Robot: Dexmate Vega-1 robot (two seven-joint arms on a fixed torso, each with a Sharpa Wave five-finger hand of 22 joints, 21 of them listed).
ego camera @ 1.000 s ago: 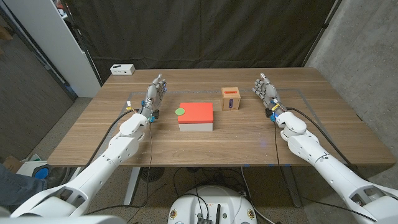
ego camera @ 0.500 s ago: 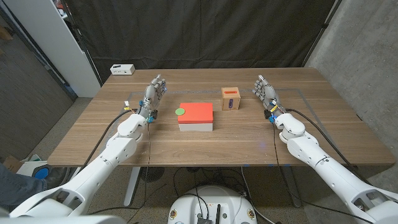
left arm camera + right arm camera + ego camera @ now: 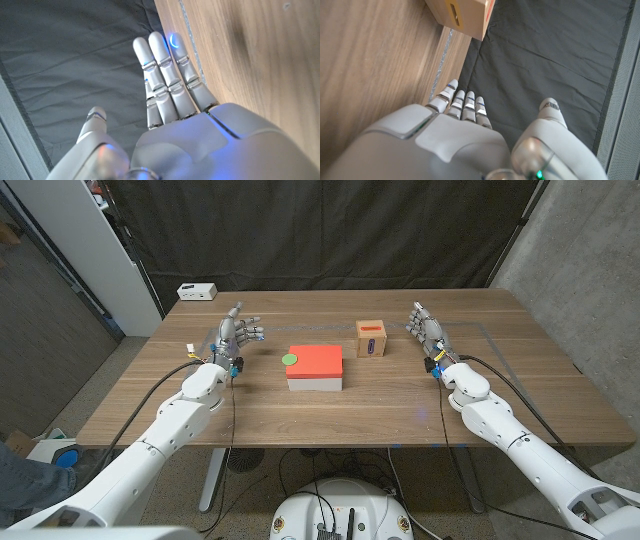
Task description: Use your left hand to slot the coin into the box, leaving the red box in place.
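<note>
Red on top with white sides, the flat rectangular box (image 3: 315,367) sits mid-desk with the small round green coin (image 3: 290,360) lying on its left corner, while the small brown cardboard box (image 3: 371,338) with a red-edged slot stands just to its right, nearer the far edge. The wooden desk (image 3: 330,415) stands before a black curtain, with a small white device (image 3: 197,291) at its far left corner. The left robot hand (image 3: 233,338) hovers left of the red box with fingers spread and holding nothing; the right robot hand (image 3: 427,330) stands right of the cardboard box, fingers extended, also holding nothing.
</note>
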